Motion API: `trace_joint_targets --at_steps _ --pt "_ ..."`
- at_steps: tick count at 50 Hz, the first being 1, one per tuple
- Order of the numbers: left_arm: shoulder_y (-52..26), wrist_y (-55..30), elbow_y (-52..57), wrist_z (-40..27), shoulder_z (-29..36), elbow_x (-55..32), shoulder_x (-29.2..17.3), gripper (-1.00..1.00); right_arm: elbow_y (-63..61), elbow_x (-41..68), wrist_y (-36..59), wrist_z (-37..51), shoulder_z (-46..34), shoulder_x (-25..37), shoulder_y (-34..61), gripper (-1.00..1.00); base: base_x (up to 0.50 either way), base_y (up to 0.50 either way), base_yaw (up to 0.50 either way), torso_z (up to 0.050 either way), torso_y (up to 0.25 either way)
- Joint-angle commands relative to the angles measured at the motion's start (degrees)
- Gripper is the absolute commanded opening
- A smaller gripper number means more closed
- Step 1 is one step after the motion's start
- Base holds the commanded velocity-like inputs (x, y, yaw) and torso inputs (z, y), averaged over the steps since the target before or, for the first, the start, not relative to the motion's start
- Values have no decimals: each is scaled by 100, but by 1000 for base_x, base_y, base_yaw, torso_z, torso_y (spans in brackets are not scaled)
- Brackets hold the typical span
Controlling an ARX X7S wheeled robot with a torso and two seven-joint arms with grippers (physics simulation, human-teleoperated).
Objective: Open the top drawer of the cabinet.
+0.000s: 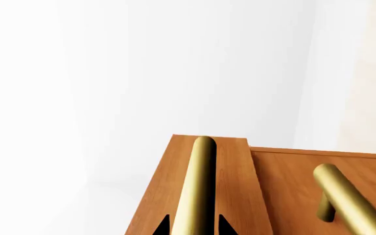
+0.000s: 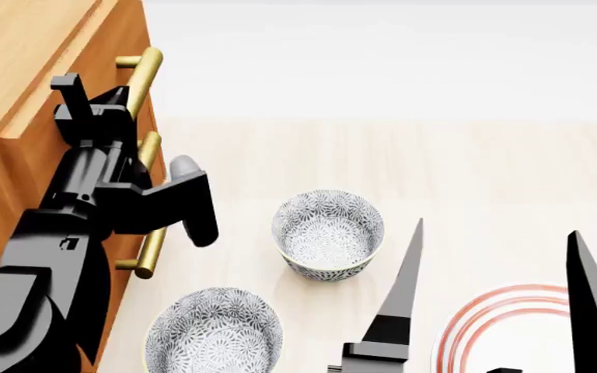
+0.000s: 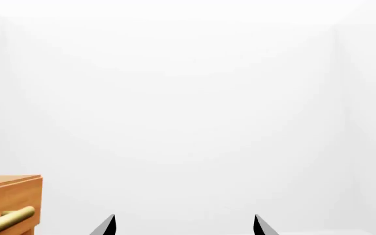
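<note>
Left wrist view has my left gripper [image 1: 195,229] with its two fingertips either side of the top drawer's [image 1: 234,181] brass handle [image 1: 198,186], apparently clamped on it. That drawer already sticks out a bit from the cabinet [image 2: 29,155], so I reckon I'm mid-pull and next is a straight tug outward. Right gripper [image 2: 500,295] hangs spread and empty away from the cabinet. Two patterned bowls [image 2: 328,233] [image 2: 214,330] near the cabinet look empty.
</note>
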Motion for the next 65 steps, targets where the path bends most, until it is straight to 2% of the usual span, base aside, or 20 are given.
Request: trace_joint_targets --at_steps 1,65 --pt "199 -46 220 309 55 54 350 -100 -29 3 -53 -90 168 -52 7 100 -14 0 0 0 0" --pt "247 -554 628 616 478 262 1063 -100 -146 305 -210 169 321 214 -4 100 -8 0 1 0 2"
